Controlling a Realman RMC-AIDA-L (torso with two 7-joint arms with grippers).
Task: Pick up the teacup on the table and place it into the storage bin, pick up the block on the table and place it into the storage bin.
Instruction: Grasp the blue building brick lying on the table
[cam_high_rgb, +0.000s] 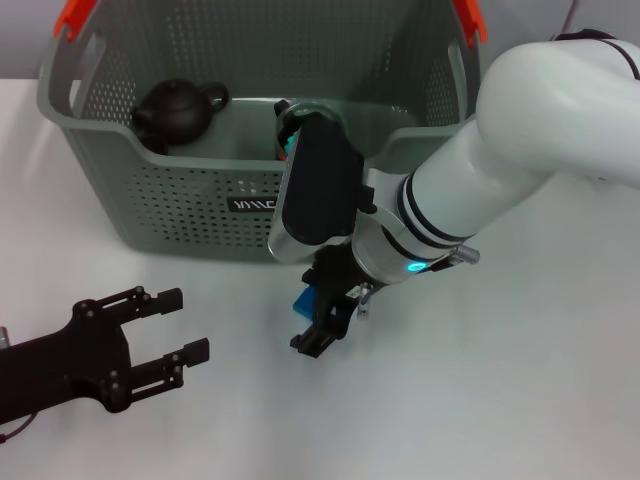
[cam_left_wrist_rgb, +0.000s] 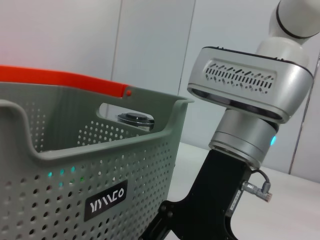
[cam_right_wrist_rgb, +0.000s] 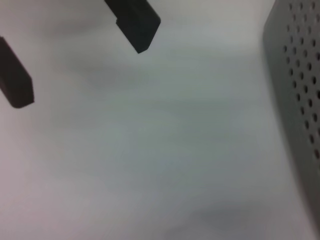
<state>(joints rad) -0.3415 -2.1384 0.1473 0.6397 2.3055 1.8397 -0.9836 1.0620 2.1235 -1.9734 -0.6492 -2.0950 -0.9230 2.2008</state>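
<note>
The storage bin (cam_high_rgb: 200, 200) stands at the back of the white table; its wall also shows in the left wrist view (cam_left_wrist_rgb: 75, 190) and the right wrist view (cam_right_wrist_rgb: 300, 90). Inside it lies the teacup (cam_high_rgb: 175, 110), a dark brown round vessel with a knob and a spout. A small blue block (cam_high_rgb: 303, 300) is on the table in front of the bin, partly hidden by my right gripper (cam_high_rgb: 322, 325), which points down right against it. My left gripper (cam_high_rgb: 185, 325) rests open and empty at the near left, and its fingertips (cam_right_wrist_rgb: 140, 30) are spread apart.
A glass pitcher (cam_high_rgb: 290, 125) with colourful pieces in it stands in the bin, mostly hidden behind my right wrist (cam_left_wrist_rgb: 245, 90). The bin carries orange handle ends (cam_high_rgb: 75, 15). Bare white table lies between the two grippers and to the right.
</note>
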